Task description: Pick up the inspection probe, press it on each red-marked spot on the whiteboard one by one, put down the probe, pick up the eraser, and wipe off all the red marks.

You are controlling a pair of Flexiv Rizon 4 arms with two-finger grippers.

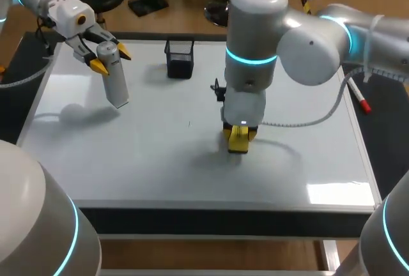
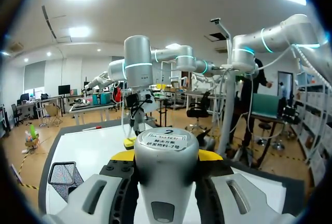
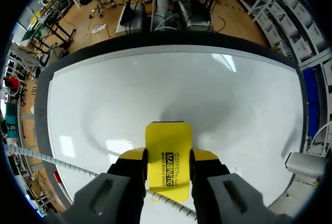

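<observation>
White, glossy whiteboard [image 1: 160,167] fills most of the table. I can make out no red mark on it in the head or right wrist view, only a tiny speck near the middle, too small to tell its colour. Right gripper [image 1: 239,137], right of centre, is clamped from two sides on the yellow eraser [image 1: 238,145], whose lower face is a little above the board; I judge the wiping step to be in hand and near its end. Left gripper [image 1: 111,59], at the far left, grips the silver inspection probe [image 1: 115,84] by its upper end, tilted and clear above the board. The put-down step therefore looks undone, and the probe needs setting down. Black mesh holder [image 1: 179,57] stands near the far edge, left of the right arm. A red-tipped marker [image 1: 358,96] lies just off the board's right edge. A bright reflection of a lamp sits at the near right.
</observation>
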